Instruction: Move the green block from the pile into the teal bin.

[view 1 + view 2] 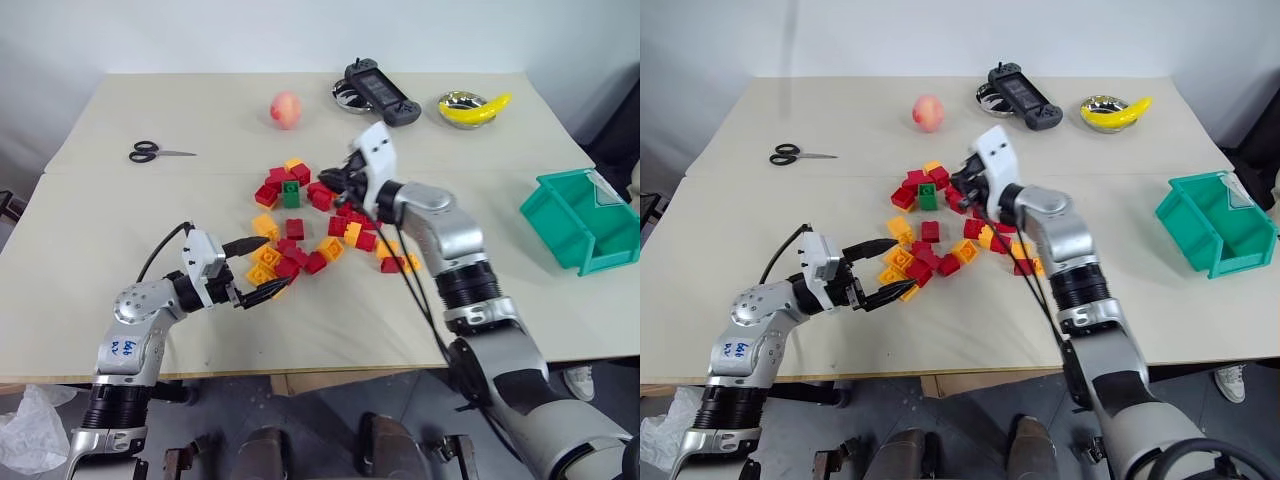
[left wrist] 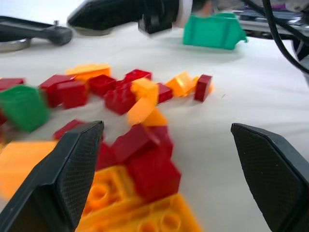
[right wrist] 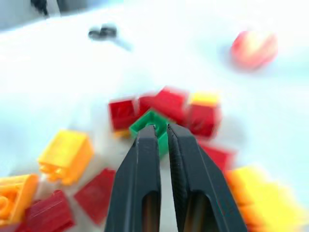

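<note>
Jaws: right gripper (image 1: 330,180) pinched together on nothing, left gripper (image 1: 258,268) spread wide, empty.

Head views: green block (image 1: 291,194) sits on the table (image 1: 120,230) at the far-left side of the pile (image 1: 320,235), among red bricks, just left of the right gripper's tips and not held. Right gripper hangs over the far part of the pile, pointing left. Left gripper is low at the pile's near-left edge, pointing right, one finger above and one below a yellow brick (image 1: 266,273); contact unclear. Teal bin (image 1: 582,222) stands at the right edge of the table, well apart from the pile. Far side of the table: scissors (image 1: 156,152) at left, peach (image 1: 286,109) in the middle, black controller (image 1: 381,92) lying on a steel bowl (image 1: 346,93), banana (image 1: 478,109) resting on a second bowl (image 1: 460,101).

Left wrist view: both black fingers (image 2: 65,181) stand wide apart, red and yellow bricks between them. Green block (image 2: 21,107) is off to one side, blurred. Teal bin (image 2: 212,31) lies beyond the pile, right gripper (image 2: 116,12) above the bricks.

Right wrist view: two fingers (image 3: 140,186) run side by side with a thin slit between, nothing in it. Green block (image 3: 153,129) lies just past the tips, among red bricks. Peach (image 3: 254,48) and scissors (image 3: 104,34) show blurred beyond.
</note>
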